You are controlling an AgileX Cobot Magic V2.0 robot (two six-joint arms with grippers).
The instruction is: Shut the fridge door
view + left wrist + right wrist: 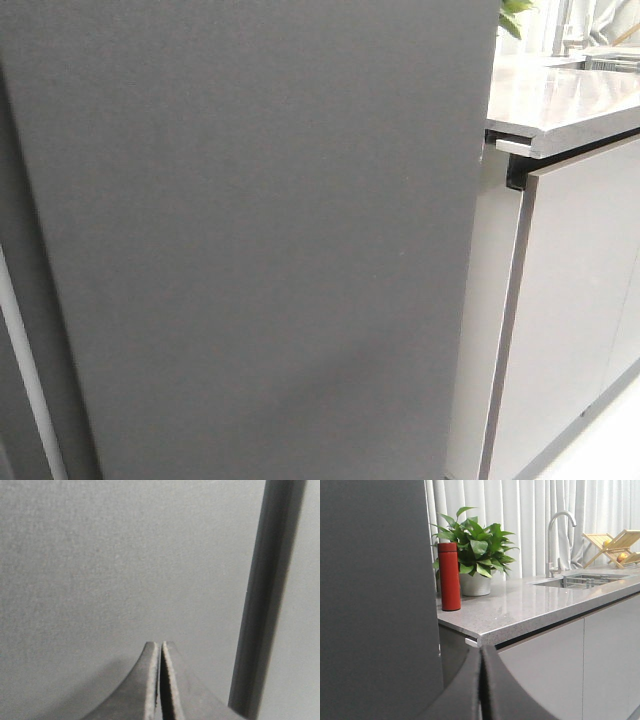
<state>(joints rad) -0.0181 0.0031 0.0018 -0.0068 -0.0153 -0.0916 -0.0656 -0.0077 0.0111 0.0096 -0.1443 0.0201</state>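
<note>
The fridge door (250,240) is a tall matte dark grey panel that fills most of the front view, its right edge next to the counter end. A white strip (28,385) runs down at the far left beside it. The door also fills one side of the right wrist view (375,600). My right gripper (481,649) is shut and empty, beside the door's edge and below the counter corner. My left gripper (161,644) is shut and empty, close to a grey panel (115,565) with a vertical recessed groove (267,595). Neither gripper shows in the front view.
A speckled grey counter (530,605) stands right of the door, also in the front view (560,100), over pale grey cabinet fronts (570,320). On it are a red flask (449,576), a potted plant (477,545), a sink (580,581) with faucet (555,535), and a wooden rack (617,545).
</note>
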